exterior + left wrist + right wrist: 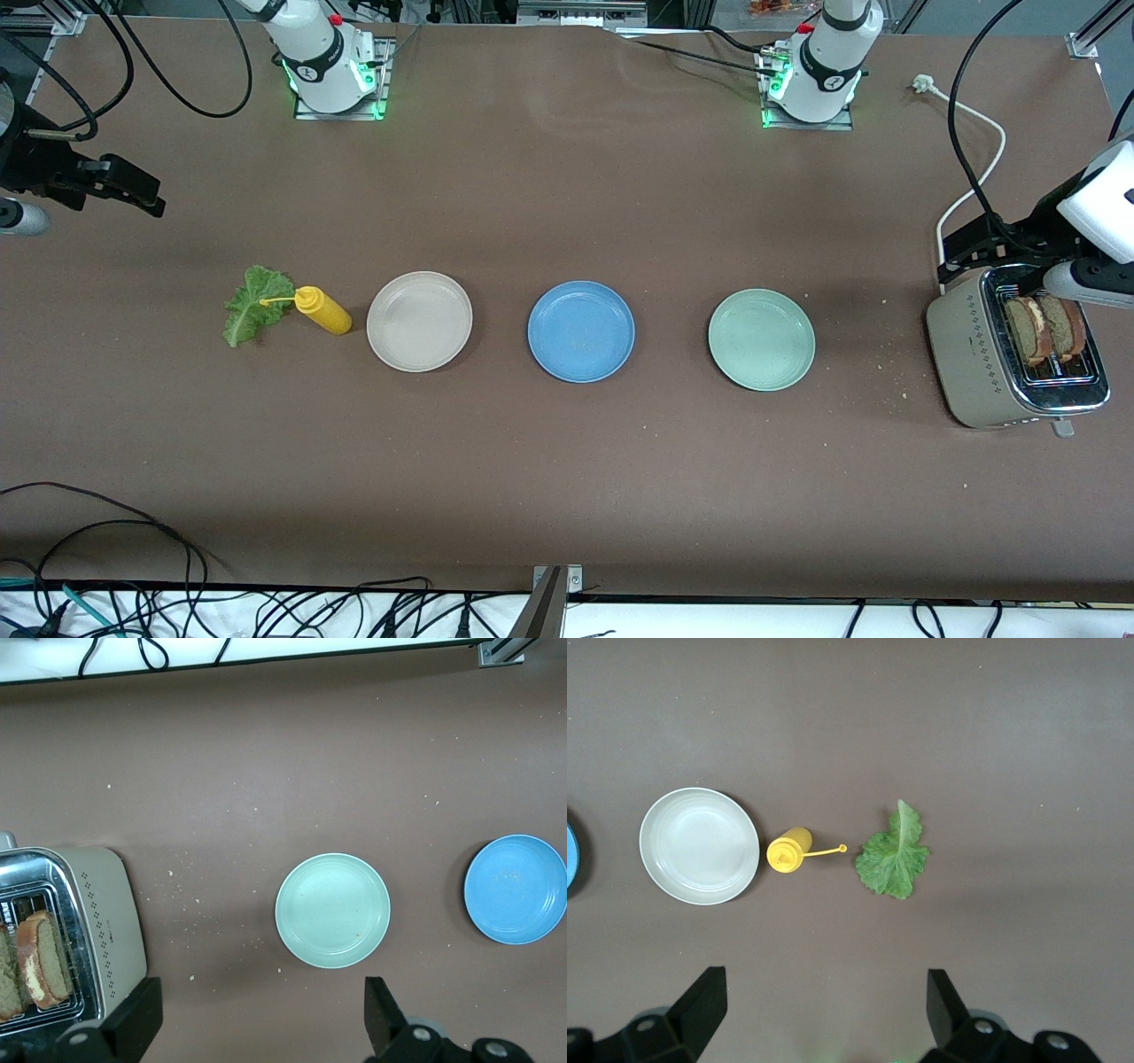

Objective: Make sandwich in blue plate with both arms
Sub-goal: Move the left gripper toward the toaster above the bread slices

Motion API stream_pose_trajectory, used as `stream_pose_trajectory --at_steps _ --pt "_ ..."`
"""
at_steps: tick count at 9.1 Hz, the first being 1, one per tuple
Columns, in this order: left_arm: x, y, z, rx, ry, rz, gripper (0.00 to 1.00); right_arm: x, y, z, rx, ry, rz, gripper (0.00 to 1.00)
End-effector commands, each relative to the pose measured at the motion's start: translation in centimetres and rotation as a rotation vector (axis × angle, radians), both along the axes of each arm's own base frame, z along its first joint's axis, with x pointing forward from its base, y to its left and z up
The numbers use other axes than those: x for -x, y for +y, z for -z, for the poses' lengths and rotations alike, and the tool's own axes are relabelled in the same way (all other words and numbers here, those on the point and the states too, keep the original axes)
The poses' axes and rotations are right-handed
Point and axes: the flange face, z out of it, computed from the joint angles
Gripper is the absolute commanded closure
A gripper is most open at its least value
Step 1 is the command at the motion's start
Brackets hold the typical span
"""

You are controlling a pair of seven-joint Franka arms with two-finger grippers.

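The blue plate (581,330) is seen at frame centre, bare. Bread slices (1050,327) stand in the toaster (974,354), below the left gripper (257,1028), fingers spread wide. The right gripper (824,1019), equally wide and holding nothing, is kept at upper left.

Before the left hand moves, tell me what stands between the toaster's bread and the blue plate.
Only the mint-green plate lies on the table between the bread slices in the toaster and the blue plate. It is low and bare.

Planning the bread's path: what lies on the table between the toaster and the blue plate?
Only the mint-green plate, empty, sits between the toaster and the blue plate; front view shows it.
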Motion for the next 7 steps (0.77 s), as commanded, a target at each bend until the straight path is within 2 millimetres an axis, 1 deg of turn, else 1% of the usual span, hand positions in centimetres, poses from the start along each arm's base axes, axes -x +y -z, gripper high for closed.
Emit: stream_pose_trajectory --at_steps 1,4,5,7 --pt "0.14 0.14 -0.56 -0.015 0.003 -0.002 0.00 0.10 -0.02 -0.72 -0.015 -0.009 0.011 0.00" --pt "0.13 0.36 -0.55 -0.020 0.002 -0.006 0.00 0.05 -0.19 -0.64 -0.015 -0.008 0.015 0.00" --pt "0.05 0.94 -0.54 -0.012 0.003 -0.018 0.00 0.11 -0.10 -0.71 -0.017 -0.008 0.014 0.00" --pt "-0.10 1.06 -0.19 -0.014 0.007 -0.016 0.00 0.13 -0.01 -0.70 -0.017 -0.006 0.012 0.00"
